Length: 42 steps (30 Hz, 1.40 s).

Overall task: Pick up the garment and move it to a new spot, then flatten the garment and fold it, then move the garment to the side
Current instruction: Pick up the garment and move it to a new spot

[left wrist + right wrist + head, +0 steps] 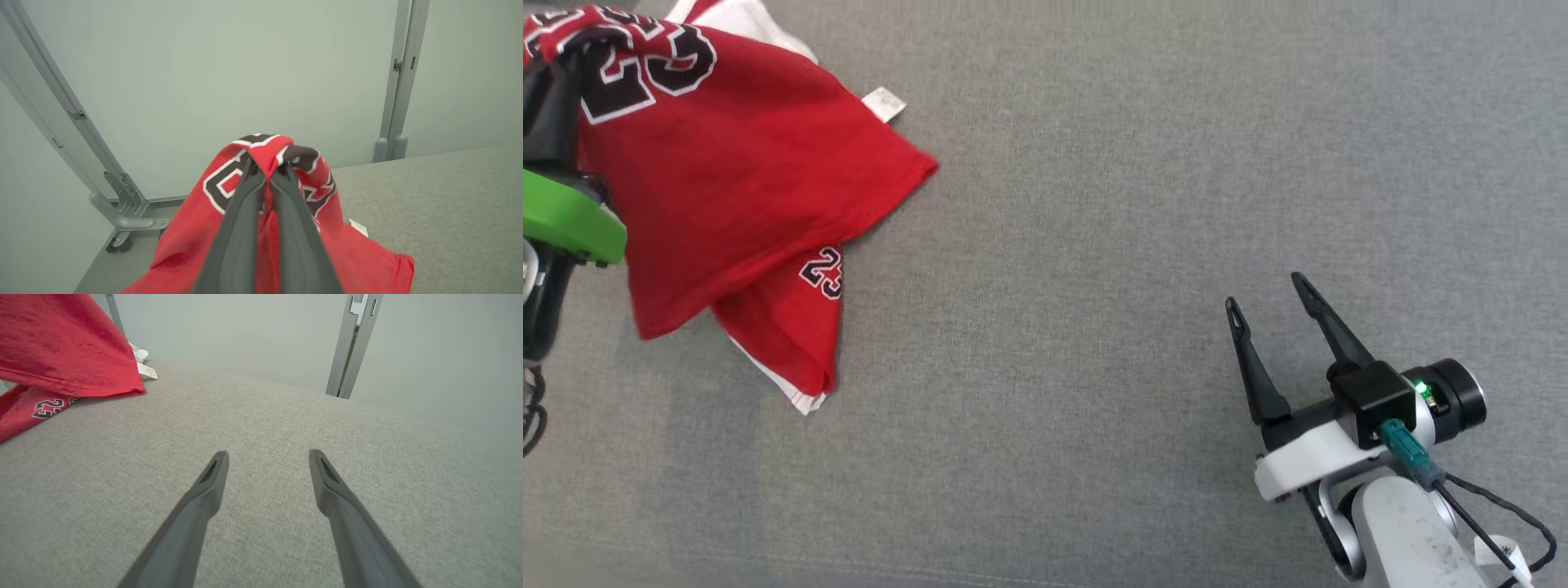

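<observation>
The garment (735, 171) is a red jersey with black and white "23" numerals, bunched at the upper left of the grey fabric surface (1094, 245). My left gripper (267, 165) is shut on a fold of the garment (253, 228) near its numerals and holds that part up off the surface, the cloth draping down from it. In the head view the left arm with its green part (568, 220) is at the left edge, partly under the cloth. My right gripper (1270, 294) stands open at the lower right, nothing between its fingers (214, 473), well away from the garment (61, 347).
A white care label (884, 103) sticks out of the garment's upper edge, with white cloth (743, 20) behind it. Pale wall panels with grey metal posts (394, 90) and a caster foot (120, 241) border the surface's far side.
</observation>
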Tool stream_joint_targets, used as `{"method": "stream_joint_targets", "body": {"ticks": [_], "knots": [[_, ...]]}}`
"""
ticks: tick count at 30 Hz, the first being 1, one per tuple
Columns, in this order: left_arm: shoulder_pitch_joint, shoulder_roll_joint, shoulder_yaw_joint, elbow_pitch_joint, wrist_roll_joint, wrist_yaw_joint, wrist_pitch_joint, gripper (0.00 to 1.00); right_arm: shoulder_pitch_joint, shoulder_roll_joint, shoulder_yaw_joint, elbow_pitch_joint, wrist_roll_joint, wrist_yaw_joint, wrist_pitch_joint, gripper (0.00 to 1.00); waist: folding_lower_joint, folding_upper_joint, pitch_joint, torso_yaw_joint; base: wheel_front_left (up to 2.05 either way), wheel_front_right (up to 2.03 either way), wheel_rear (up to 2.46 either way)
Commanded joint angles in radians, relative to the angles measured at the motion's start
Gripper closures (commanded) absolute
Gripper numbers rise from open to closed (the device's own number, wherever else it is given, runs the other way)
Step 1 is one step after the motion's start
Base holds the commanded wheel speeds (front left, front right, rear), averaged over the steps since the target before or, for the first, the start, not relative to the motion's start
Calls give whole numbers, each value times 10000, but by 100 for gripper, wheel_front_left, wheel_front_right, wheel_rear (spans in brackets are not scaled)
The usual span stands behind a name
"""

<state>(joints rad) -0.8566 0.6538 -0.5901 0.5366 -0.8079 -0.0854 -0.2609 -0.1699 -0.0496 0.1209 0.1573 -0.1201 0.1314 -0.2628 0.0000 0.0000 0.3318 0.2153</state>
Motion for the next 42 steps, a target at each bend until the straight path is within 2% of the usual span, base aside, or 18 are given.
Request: {"method": "stream_joint_targets", "body": {"ticks": [1,7,11,14,19,22,28,32,36,42], "knots": [[225,302,44,-545,24,118,140,100,207,-16,52,0,188,-13,-32,0,0,0,-906,-294,0,0,0],[680,1286,313,-3718,-514,491,1295,100,515,-23,91,-95,635,-13,-32,0,0,0,-1464,-1084,0,0,0],[1026,1763,484,-5901,-1125,720,2037,100,567,-20,51,-163,808,-13,-32,0,0,0,-1496,-1688,0,0,0],[1231,1913,536,-7242,-1510,794,2360,100,642,-20,-4,-200,881,-13,-32,0,0,0,-1490,-2124,0,0,0],[1604,1782,372,-9180,-2533,345,2729,100,569,-12,25,-262,1012,-13,-32,0,0,0,-1356,-3075,0,0,0],[1679,1400,110,-9958,-3080,-17,2665,100,469,-18,-24,-331,1094,-13,-32,0,0,0,-1210,-3671,0,0,0],[1495,591,-896,-9853,-3448,-398,2577,100,332,-13,-14,-462,1341,-13,-32,0,0,0,-864,-4917,0,0,0],[1193,398,-1550,-9223,-3308,-458,2489,100,401,-3,-87,-536,1537,-13,-32,0,0,0,-670,-5549,0,0,0],[779,569,-2162,-8647,-3329,-470,2248,100,539,-6,-179,-590,1695,-13,-32,0,0,0,-475,-5986,0,0,0],[234,992,-2934,-7346,-3361,-465,1634,100,598,-4,-245,-651,1849,-14,-32,0,0,0,-308,-6161,0,0,0]]}}
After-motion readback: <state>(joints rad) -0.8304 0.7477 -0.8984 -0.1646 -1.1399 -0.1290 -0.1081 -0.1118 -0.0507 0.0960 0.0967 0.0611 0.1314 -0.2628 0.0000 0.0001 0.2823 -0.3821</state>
